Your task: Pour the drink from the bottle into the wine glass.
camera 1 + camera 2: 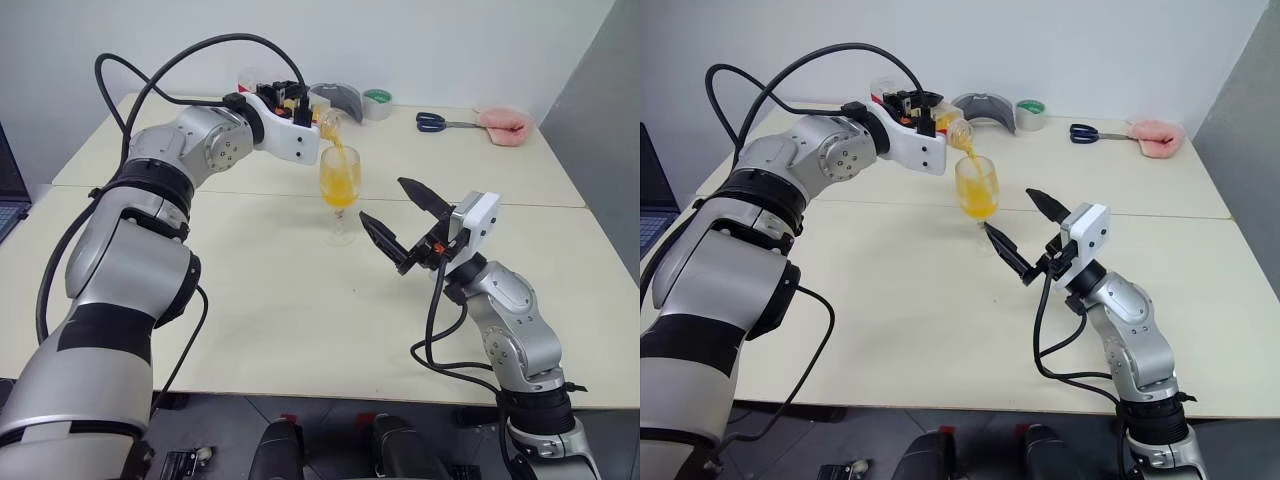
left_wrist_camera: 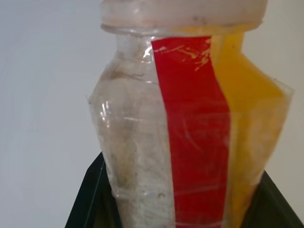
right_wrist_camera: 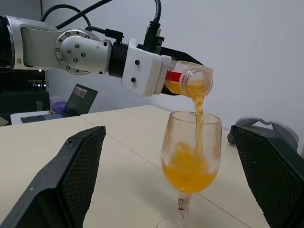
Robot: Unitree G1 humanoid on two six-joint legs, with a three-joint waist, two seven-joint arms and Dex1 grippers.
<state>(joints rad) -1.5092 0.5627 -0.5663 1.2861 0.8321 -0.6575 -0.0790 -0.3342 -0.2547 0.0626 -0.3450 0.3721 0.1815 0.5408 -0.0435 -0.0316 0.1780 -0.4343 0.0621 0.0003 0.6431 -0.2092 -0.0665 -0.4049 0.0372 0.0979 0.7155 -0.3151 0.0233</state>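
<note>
My left gripper is shut on the bottle, a small clear one with a red label strip, and holds it tipped over, mouth down. A thin stream of orange-yellow drink runs from the uncapped mouth into the wine glass. The glass stands upright on the table, and the drink fills about the lower half of its bowl. To the right of the glass and a little nearer me, my right gripper is open and apart from it. Its fingers frame the glass in the right wrist view.
Along the table's far edge lie a grey curved object, a roll of tape, blue-handled scissors and a pink cloth. A laptop sits at the far left. A seam crosses the table behind the glass.
</note>
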